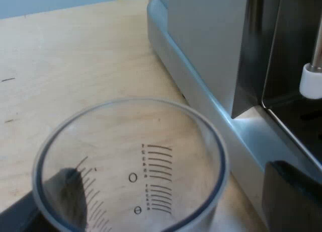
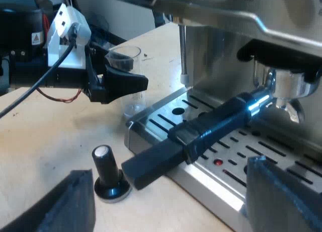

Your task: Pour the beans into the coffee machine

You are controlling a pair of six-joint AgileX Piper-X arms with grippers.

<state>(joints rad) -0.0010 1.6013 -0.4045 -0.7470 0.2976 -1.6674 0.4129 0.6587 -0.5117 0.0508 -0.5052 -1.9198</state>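
The clear measuring glass (image 1: pixel 132 161) with printed scale lines stands between the fingers of my left gripper (image 1: pixel 151 209), beside the espresso machine (image 1: pixel 201 46). One finger (image 1: pixel 22 214) lies against its wall; the other finger (image 1: pixel 292 197) stands apart from it with table showing in the gap, so the gripper is open. No beans show in the part of the glass that I see. In the right wrist view the glass (image 2: pixel 132 101) rests on the table at the drip tray's corner, with the left gripper (image 2: pixel 121 81) around it. My right gripper (image 2: pixel 171 197) is open and holds nothing.
The metal holder (image 2: pixel 282 86) is locked into the machine's front, its dark handle (image 2: pixel 186 141) reaching out over the drip tray (image 2: pixel 166 119). A tamper with a black knob (image 2: pixel 106 174) stands on the table near the handle's end. The steam wand (image 2: pixel 182 51) hangs over the tray.
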